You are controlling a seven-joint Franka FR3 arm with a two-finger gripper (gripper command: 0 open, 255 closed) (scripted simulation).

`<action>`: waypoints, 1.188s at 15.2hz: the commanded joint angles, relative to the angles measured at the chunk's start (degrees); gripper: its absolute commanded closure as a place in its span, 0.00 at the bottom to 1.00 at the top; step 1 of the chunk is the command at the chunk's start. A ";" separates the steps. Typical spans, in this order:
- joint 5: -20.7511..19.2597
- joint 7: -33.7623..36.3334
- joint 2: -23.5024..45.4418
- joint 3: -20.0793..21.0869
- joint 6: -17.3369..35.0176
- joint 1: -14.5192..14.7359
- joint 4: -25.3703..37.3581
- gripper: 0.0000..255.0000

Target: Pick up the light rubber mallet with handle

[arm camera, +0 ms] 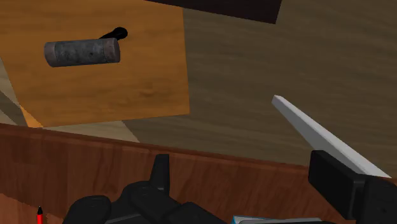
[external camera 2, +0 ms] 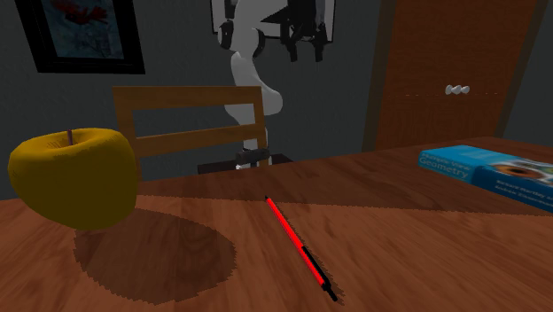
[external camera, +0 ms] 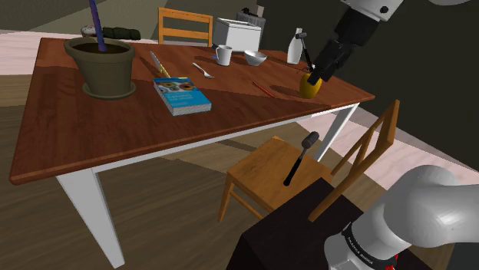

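Observation:
The mallet (external camera: 301,157) has a grey cylindrical head and a thin black handle. It stands tilted on the seat of a wooden chair (external camera: 269,172) beside the table's right end in the shoulder view. The wrist view looks down on its head (arm camera: 83,52) over the orange seat (arm camera: 114,89), well ahead of the fingers. My gripper (external camera: 316,75) hangs over the table's edge well away from a yellow apple (external camera: 308,86), above the chair. It is open (arm camera: 251,191) with nothing between its fingers (arm camera: 343,184). The second exterior view has the gripper (external camera 2: 302,44) high behind the chair back.
On the brown table (external camera: 115,130) are a potted plant (external camera: 104,65), a blue book (external camera: 182,96), a red pen (external camera 2: 297,244), a mug (external camera: 223,54), a bowl (external camera: 255,57) and a bottle (external camera: 295,47). A white table leg (arm camera: 318,137) runs near the gripper.

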 commanded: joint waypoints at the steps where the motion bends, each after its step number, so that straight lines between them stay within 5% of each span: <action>1: 0.00 0.00 0.00 0.00 0.00 0.00 0.00 0.00; 18: -0.92 29.02 16.03 -2.53 16.80 -18.84 -9.43 0.00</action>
